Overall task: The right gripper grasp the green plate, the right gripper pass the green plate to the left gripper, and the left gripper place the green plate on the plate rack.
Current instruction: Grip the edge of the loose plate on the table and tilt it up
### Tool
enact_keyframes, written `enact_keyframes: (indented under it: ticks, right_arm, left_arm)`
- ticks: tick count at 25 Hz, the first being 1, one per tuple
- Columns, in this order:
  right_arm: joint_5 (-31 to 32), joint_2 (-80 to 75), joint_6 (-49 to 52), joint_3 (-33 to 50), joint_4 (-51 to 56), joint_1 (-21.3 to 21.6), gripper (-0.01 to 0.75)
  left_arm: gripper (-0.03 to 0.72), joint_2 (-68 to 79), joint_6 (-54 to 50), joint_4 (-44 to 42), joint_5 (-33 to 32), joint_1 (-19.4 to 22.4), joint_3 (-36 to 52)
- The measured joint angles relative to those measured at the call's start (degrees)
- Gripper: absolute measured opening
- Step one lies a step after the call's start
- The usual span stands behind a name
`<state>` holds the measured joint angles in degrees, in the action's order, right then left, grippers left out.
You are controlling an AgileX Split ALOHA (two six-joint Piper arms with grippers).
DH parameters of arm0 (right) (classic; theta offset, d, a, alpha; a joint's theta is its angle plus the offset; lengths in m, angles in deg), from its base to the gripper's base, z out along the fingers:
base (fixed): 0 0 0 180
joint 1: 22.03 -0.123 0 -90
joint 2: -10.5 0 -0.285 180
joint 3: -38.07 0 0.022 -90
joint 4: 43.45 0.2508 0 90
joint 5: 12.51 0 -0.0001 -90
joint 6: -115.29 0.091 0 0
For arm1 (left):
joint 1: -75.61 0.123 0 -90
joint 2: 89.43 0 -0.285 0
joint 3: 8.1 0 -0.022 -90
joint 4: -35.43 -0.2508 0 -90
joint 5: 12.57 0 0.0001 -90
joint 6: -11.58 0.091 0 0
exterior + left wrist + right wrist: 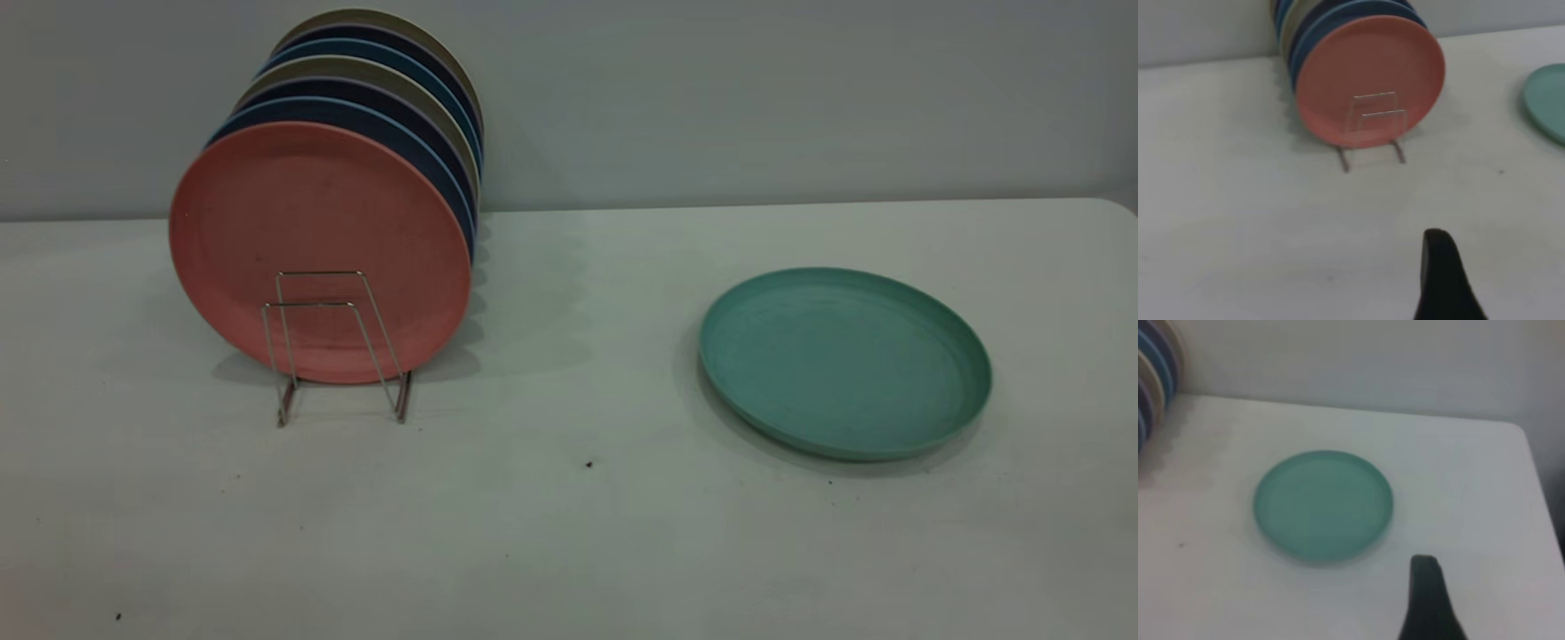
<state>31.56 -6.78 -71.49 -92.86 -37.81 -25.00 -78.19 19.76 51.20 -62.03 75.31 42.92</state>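
Note:
The green plate (845, 364) lies flat on the white table at the right, with nothing touching it. In the right wrist view the green plate (1323, 505) lies a short way beyond the black tip of my right gripper (1426, 603), and they are apart. The plate rack (333, 347), thin silver wire, stands at the left with its front loops bare. In the left wrist view only a black tip of my left gripper (1441, 280) shows, well short of the plate rack (1373, 130), and an edge of the green plate (1548, 100) shows off to one side. Neither gripper appears in the exterior view.
A salmon-pink plate (320, 231) stands upright in the rack behind the front loops. Several blue and beige plates (400, 133) stand behind it. A grey wall runs along the back of the table (569, 533). The table's right edge curves away past the green plate.

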Motion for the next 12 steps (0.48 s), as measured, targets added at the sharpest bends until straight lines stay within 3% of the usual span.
enact_keyframes:
  ticks: [5, 12]
  right_arm:
    - [-2.1, -8.4, -6.1, 0.0, 7.4, 0.0, 0.519]
    - [-3.0, -20.5, -14.6, 0.0, 19.4, 0.0, 0.519]
  left_arm:
    - [0.460, 10.3, 2.8, 8.4, 5.7, 0.0, 0.2]
    - [0.460, 24.7, 16.9, 24.0, 12.2, 0.0, 0.4]
